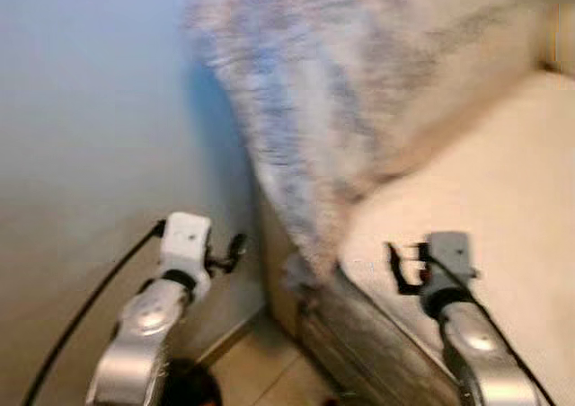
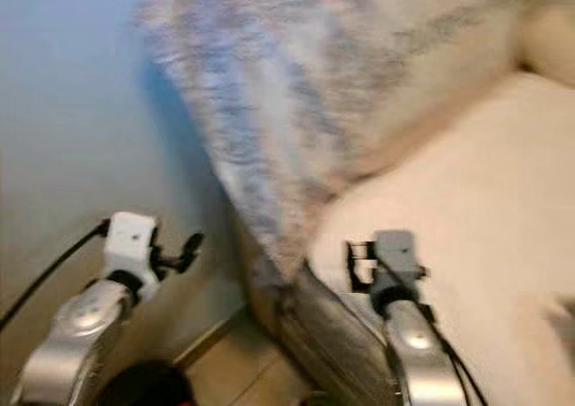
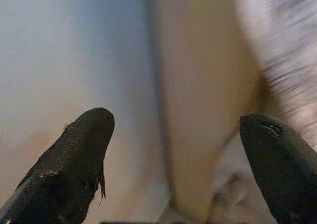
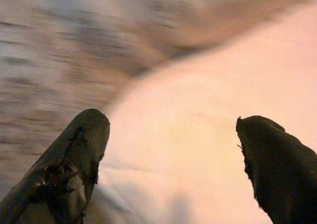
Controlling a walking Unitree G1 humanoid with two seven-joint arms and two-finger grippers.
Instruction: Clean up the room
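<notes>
The views are blurred by motion. A fuzzy blanket (image 1: 305, 92) with blue, grey and white patches hangs over the headboard of a bed and trails down its side. My left gripper (image 3: 176, 130) is open and empty, held in the gap between the wall and the bed's side. Over the cream mattress, near the blanket's edge (image 4: 59, 60), my right gripper (image 4: 171, 130) is open with nothing between its fingers.
A pale blue wall (image 1: 90, 110) stands close on the left. A narrow strip of tan floor (image 1: 260, 370) runs between the wall and the bed's grey-brown side (image 1: 359, 343). A black cable (image 1: 81, 312) trails from my left arm.
</notes>
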